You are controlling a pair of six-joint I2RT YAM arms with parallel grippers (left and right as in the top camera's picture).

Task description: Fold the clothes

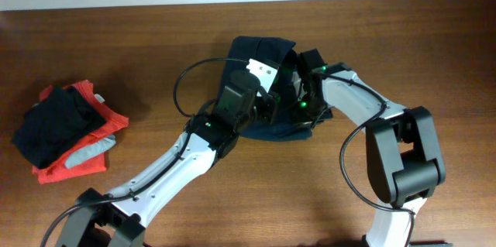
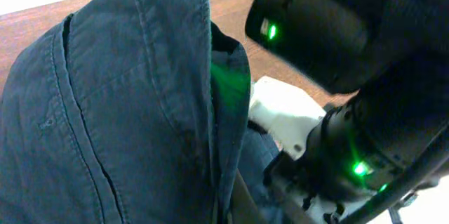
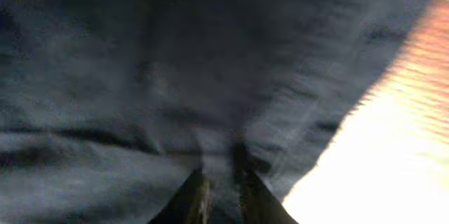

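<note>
The clothes (image 1: 263, 52), one dark navy denim-like garment with seams, lie bunched at the table's middle back. Both arms meet over them. My left gripper (image 1: 267, 111) is raised over the garment's middle. In the left wrist view the fabric (image 2: 119, 112) fills the left side and a folded edge runs down into the jaws (image 2: 228, 213), which the cloth hides. My right gripper (image 1: 294, 92) is beside it. In the right wrist view its two dark fingers (image 3: 221, 192) are close together with navy cloth (image 3: 175, 76) loose beneath them.
A pile at the far left holds a black garment (image 1: 54, 123) on folded red-orange (image 1: 74, 168) and grey (image 1: 93, 150) garments. The wooden table (image 1: 403, 38) shows around the arms. The right arm's body (image 2: 351, 55) crowds the left wrist view.
</note>
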